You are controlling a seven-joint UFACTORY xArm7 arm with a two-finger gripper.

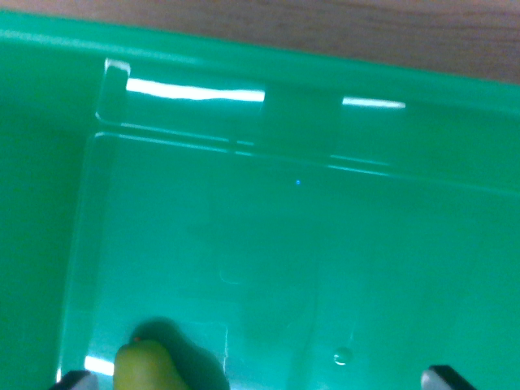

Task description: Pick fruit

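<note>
Two dark fingertips (75,379) poke up from the bottom edge of the wrist view, one at the left corner and one toward the right, each cut off so that only a small grey-black tip shows; they stand wide apart, so the gripper (260,382) is spread, with nothing clamped between the tips. Just beside the left tip, a yellow-green fruit (145,367) rises from the bottom edge, rounded on top and cropped below, so its full shape and kind cannot be made out; a tiny reddish speck sits near its upper left. It casts a dark shadow to its right on the floor of a green plastic bin (309,244), which fills nearly the whole frame. The left tip does not touch the fruit. Bright glare streaks lie along the bin's far wall, and the picture is soft overall. Beyond the far rim, a strip of brown wooden surface (366,32) shows at the top.
</note>
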